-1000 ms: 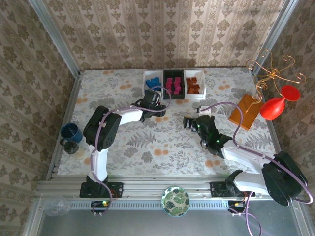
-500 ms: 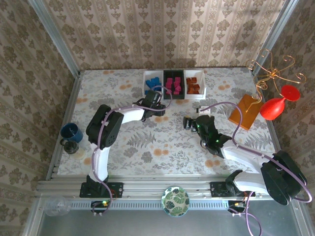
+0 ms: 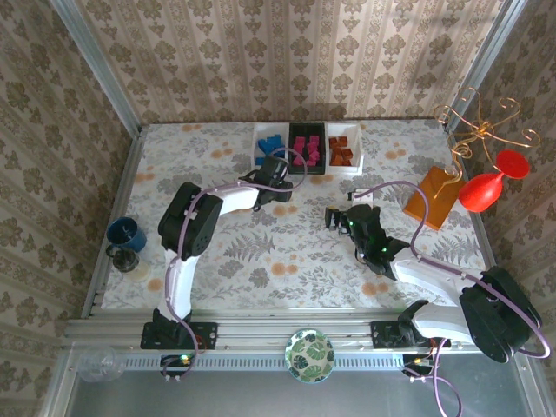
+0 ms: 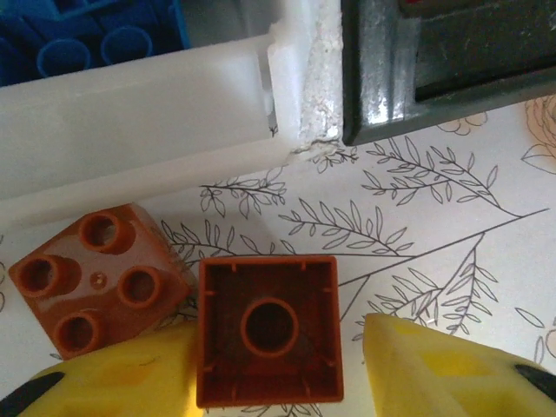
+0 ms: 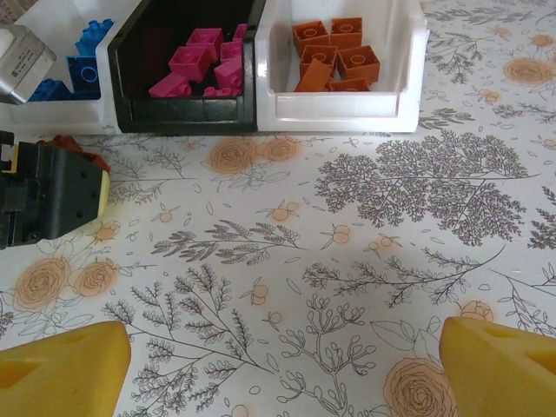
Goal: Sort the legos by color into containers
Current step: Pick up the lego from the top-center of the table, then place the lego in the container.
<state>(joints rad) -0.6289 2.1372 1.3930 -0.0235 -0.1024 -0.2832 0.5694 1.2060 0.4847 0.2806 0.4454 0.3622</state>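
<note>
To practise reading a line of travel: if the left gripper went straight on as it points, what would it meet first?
The left gripper would meet the brown brick, hollow side up between its fingers; beyond it, probably the table top, though depth is unclear.

Both arms are the same build, left arm (image 3: 187, 228) and right arm (image 3: 439, 280): chunky black joints, white links between them, black bases (image 3: 167, 334), and a lilac cable (image 3: 233, 189) looping loose back from each wrist. The left gripper (image 4: 274, 334) has fat rounded yellow fingers (image 4: 122, 378) with black marks at their outer edges, plus a boxy black housing (image 5: 52, 193) behind them. Same yellow fingers (image 5: 499, 365) on the right gripper (image 5: 282, 334)
</note>
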